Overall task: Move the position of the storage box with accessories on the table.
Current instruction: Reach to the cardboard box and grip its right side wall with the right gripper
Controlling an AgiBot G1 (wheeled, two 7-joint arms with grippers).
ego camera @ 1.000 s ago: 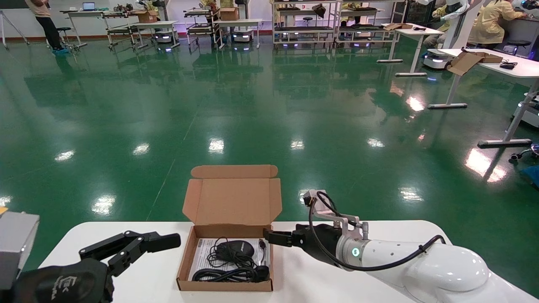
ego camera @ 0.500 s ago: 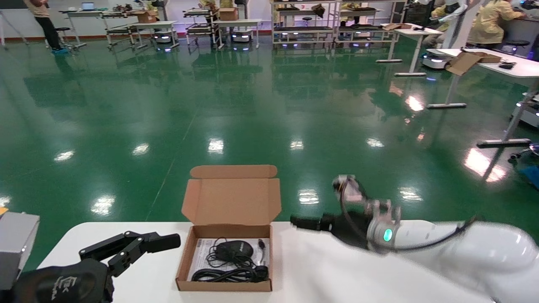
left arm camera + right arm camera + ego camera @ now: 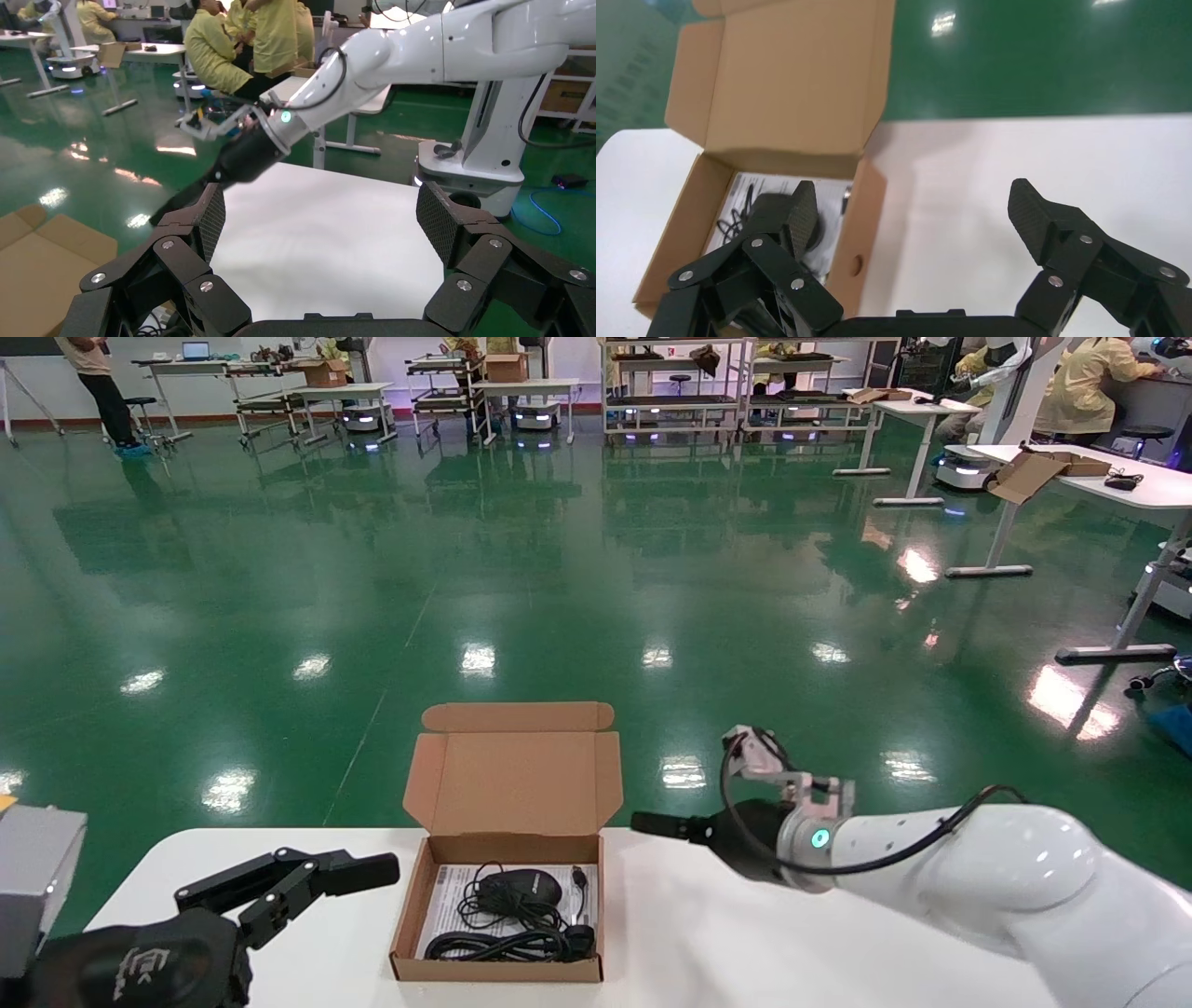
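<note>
The storage box point(image 3: 495, 971) sits open on the white table point(image 3: 698, 933), its lid point(image 3: 517, 794) standing up at the far side. Inside lie a black mouse point(image 3: 521, 889) with coiled cable and a white leaflet point(image 3: 453, 896). My right gripper point(image 3: 643, 822) is open and empty, a little right of the box's far right corner and apart from it. In the right wrist view the gripper point(image 3: 912, 210) hangs over bare table beside the box's side wall point(image 3: 863, 225). My left gripper point(image 3: 358, 873) is open and empty, left of the box.
The table's far edge point(image 3: 838, 829) runs just behind the box, with green floor beyond. My right arm point(image 3: 978, 887) lies across the table's right half. Distant desks point(image 3: 1099, 477), racks and people are far off.
My right gripper has drawn back from the box's right wall, moving right and upward. The box and my left arm have stayed in place.
</note>
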